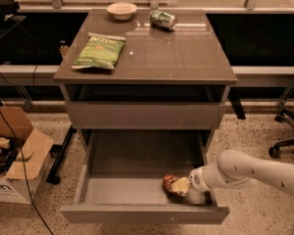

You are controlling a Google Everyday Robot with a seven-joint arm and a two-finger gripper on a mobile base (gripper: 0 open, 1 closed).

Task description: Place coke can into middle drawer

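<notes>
i see my gripper (pixel 182 186), reaching in over the right edge of the open drawer (pixel 118 192), opening to release the coke can (pixel 169 184), which is tilted low inside near the front right corner, while a green can (pixel 163 19), bowl (pixel 121 10) and chip bag (pixel 99 51) lie on the cabinet top (pixel 176 53).

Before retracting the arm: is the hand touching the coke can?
Touching. The camera view shows the hand overlapping the coke can in the middle drawer, no gap.
</notes>
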